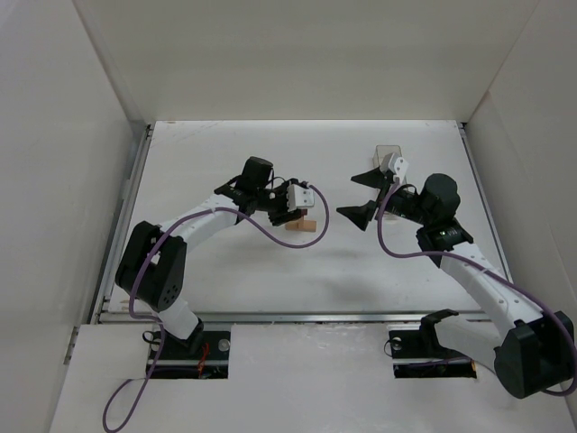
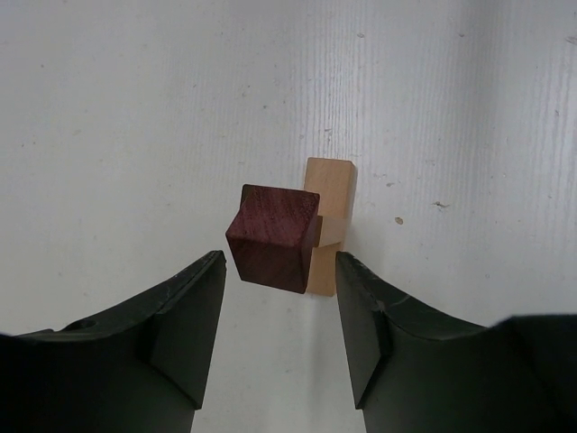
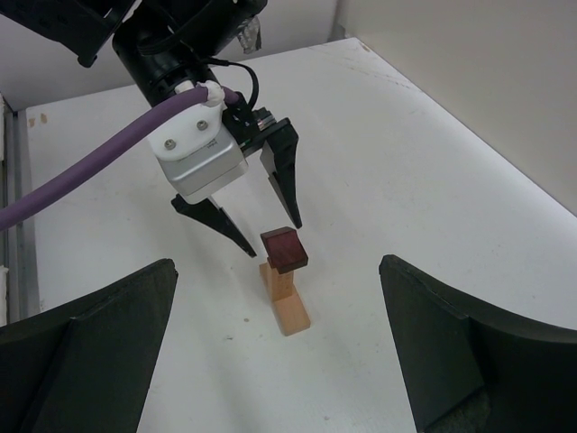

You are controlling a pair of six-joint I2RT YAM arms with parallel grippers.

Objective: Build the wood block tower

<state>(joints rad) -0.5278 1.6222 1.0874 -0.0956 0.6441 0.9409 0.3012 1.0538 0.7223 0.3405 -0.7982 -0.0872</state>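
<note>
My left gripper is open. The cube sits free between its jaws, a bit crooked, on the post and bar. My right gripper is open too, well apart. The tower looks nearly done.

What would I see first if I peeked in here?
A little dark red-brown cube sits crookedly on a tan wooden post in the middle of the white table. The left gripper hangs right by it with fingers spread, and the right gripper is open off to one side.
</note>
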